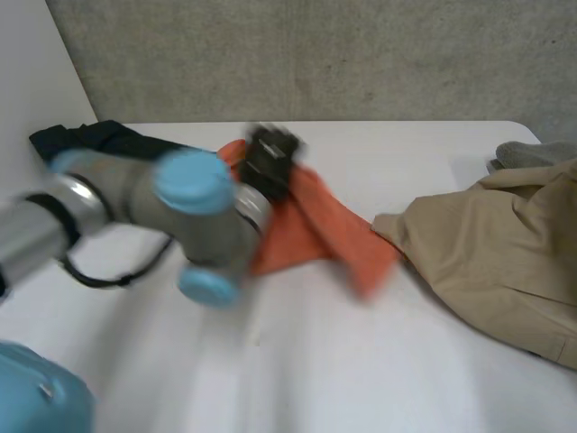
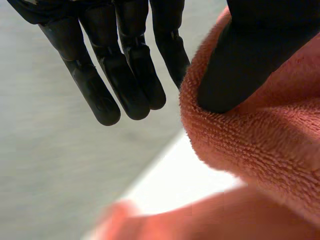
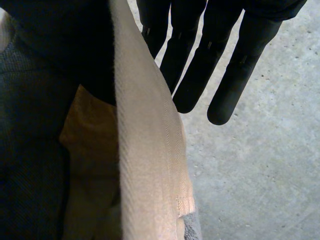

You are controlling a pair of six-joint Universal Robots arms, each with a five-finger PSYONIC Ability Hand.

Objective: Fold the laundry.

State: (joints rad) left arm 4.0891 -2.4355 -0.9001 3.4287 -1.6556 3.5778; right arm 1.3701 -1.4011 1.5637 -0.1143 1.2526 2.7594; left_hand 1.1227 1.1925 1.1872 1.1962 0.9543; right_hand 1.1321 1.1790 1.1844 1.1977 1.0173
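Where cloth lies on the white table (image 1: 361, 361), I count four pieces: one orange towel (image 1: 302, 225), one tan garment (image 1: 496, 253), one grey cloth (image 1: 532, 153) and one dark garment (image 1: 99, 137). Towel is mid-table, long axis far-left to near-right, near end just beside the tan garment at right. Left hand (image 1: 270, 161) pinches its far end, thumb against straight fingers. Right hand (image 3: 215, 60) pinches a tan garment edge likewise. Grey cloth far right, dark garment far left behind the left arm (image 1: 135, 194).

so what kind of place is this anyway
Probably a robotics lab or test room: a robot arm over a white table, a concrete wall behind, and an orange towel and tan garment to fold.
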